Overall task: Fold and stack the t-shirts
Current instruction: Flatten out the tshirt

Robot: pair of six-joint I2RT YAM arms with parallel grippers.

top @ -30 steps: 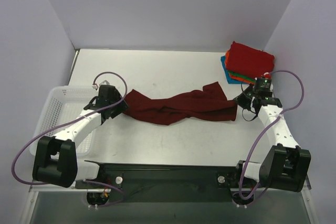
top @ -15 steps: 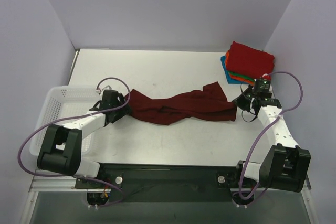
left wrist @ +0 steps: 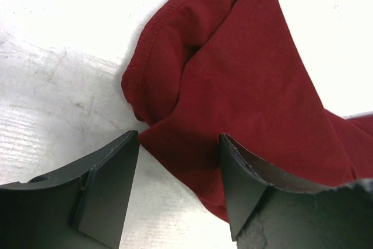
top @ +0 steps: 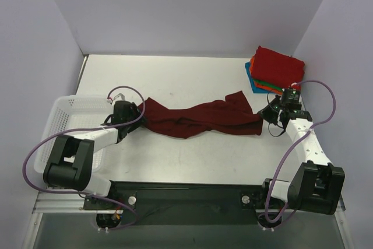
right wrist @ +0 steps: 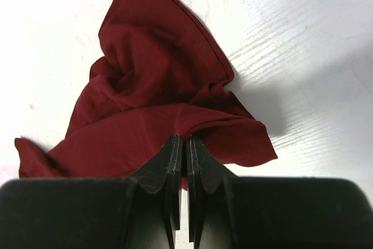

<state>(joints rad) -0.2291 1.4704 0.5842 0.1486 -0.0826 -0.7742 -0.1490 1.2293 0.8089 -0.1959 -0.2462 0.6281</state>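
Observation:
The dark maroon t-shirt point(top: 198, 118) lies stretched and bunched across the middle of the table. My left gripper point(top: 139, 119) is at its left end and open. In the left wrist view a corner of the maroon t-shirt point(left wrist: 245, 86) lies on the table between the spread fingertips of the left gripper point(left wrist: 178, 141), unpinched. My right gripper point(top: 265, 115) is at the right end. There the right gripper point(right wrist: 186, 139) is shut on a fold of the maroon t-shirt point(right wrist: 145, 103). The other t-shirts sit folded in a stack point(top: 274, 68) at the back right, bright red on top.
A white mesh basket point(top: 61, 112) stands at the left edge, just behind my left arm. The folded stack sits close to the right wall, right behind my right wrist. Walls enclose the table on the left, back and right.
My left arm has folded down and drawn closer to its base, its wrist now lower at the shirt's left end. The shirt and the right arm have barely moved.

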